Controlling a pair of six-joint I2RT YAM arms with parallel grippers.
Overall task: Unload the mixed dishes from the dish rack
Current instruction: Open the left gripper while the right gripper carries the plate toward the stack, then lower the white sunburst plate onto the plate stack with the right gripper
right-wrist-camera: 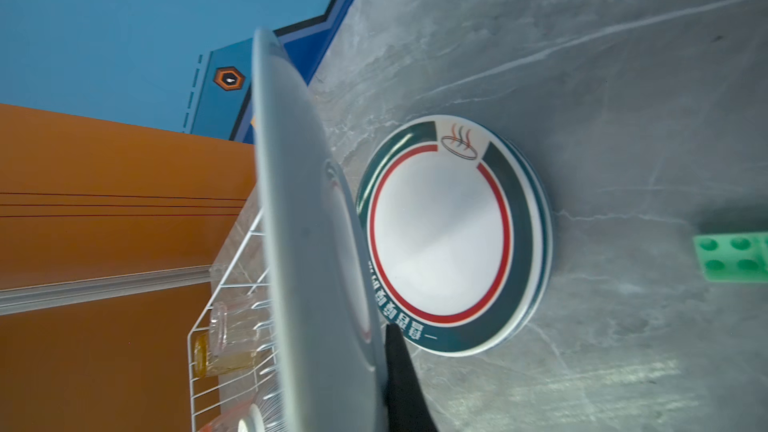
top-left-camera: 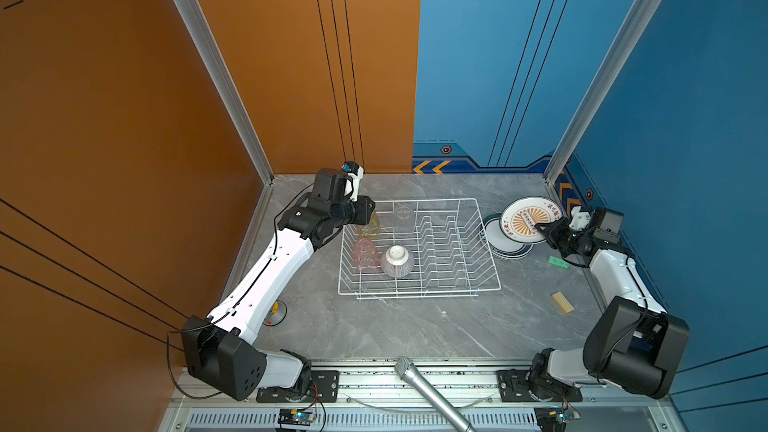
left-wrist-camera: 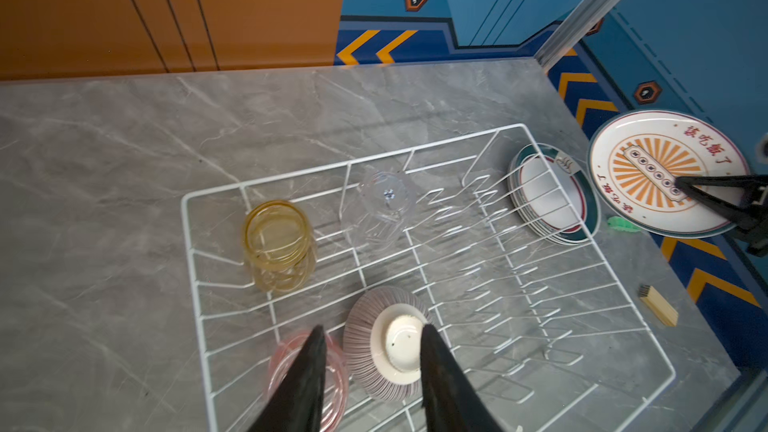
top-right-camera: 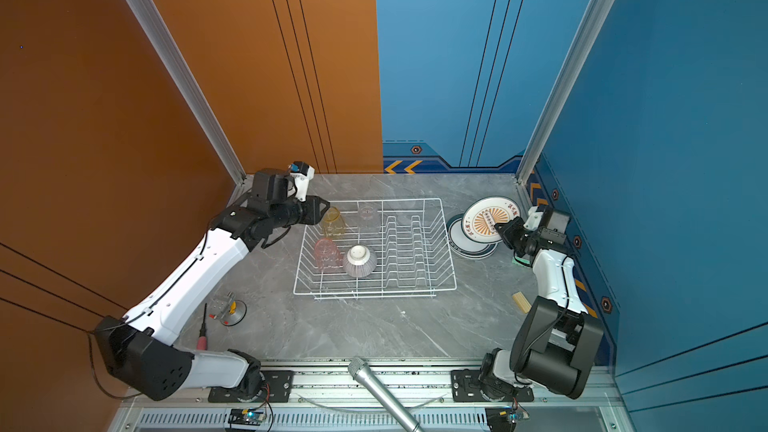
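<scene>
Clamping the rim of the orange-sunburst plate (top-left-camera: 517, 211), the right gripper (top-left-camera: 542, 228) has its jaws closed hard on it and holds it tilted above the stack of dark-rimmed plates (top-left-camera: 496, 238) by the bench's (top-left-camera: 415, 334) right edge, near the far corner; I'd guess it is lined up to be laid on top. The left gripper (left-wrist-camera: 372, 330) hovers with jaws partly apart and nothing between them, over the far left corner of the dish rack (top-left-camera: 449, 251), right by the amber tumbler (left-wrist-camera: 278, 243) (my bet for the next pick). The rack sits mid-bench, its plate slots bare. Its left half holds the clear tumbler (top-left-camera: 404, 218), the pink tumbler (top-left-camera: 365, 257) and the upturned striped bowl (top-left-camera: 397, 261) just beside it. The flared side wires crowd the amber glass. A green block (top-left-camera: 558, 262) lies near the stack, a wooden block (top-left-camera: 562, 302) nearer the front, well apart from the rack
</scene>
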